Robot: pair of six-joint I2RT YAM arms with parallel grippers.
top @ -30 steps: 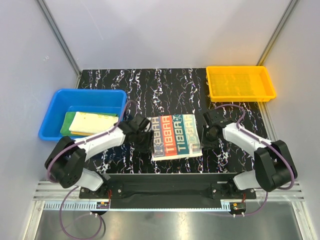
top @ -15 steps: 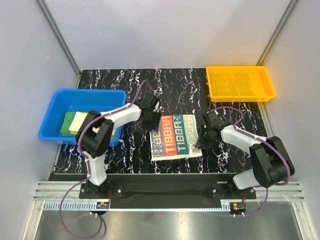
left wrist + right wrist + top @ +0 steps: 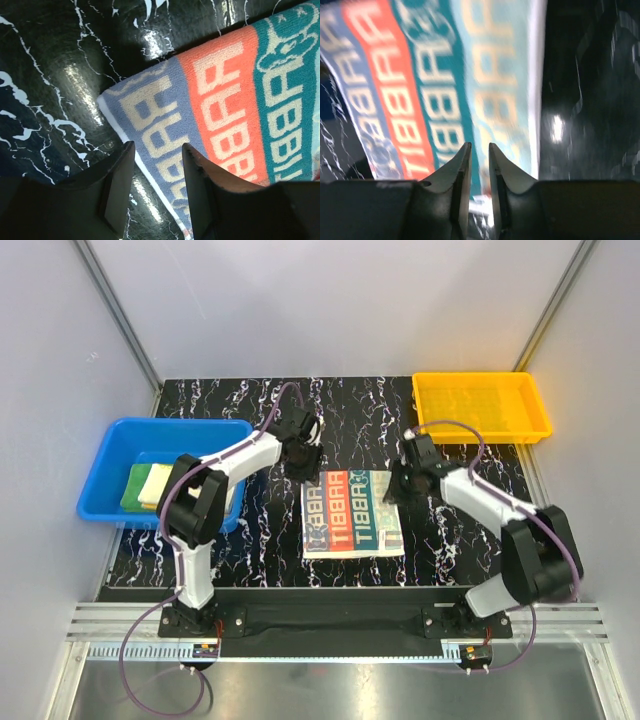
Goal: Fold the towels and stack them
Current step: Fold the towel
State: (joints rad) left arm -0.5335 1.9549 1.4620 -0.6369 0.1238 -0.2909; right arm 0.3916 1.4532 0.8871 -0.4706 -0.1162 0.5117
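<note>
The cream towel (image 3: 352, 512) printed with coloured "RABBIT" words lies folded flat in the middle of the black marbled table. My left gripper (image 3: 303, 460) hovers open over its far left corner; in the left wrist view the towel (image 3: 225, 95) has its white edge running under the empty gap between my left gripper (image 3: 157, 172) jaws. My right gripper (image 3: 400, 483) is over the right part of the towel, short of the far right corner. In the blurred right wrist view my right gripper (image 3: 479, 155) shows a narrow empty gap above the towel (image 3: 445, 80). A green towel (image 3: 133, 488) and a pale yellow towel (image 3: 156, 485) lie folded in the blue bin (image 3: 110, 445).
The blue bin stands at the left edge of the table, partly crossed by my left arm. A yellow tray (image 3: 535, 405) sits at the far right corner. Grey walls close in the table on the left, back and right.
My left gripper swung from the towel's left edge up to its far left corner. My right gripper moved from the right edge toward the far right corner. The towel stays flat.
</note>
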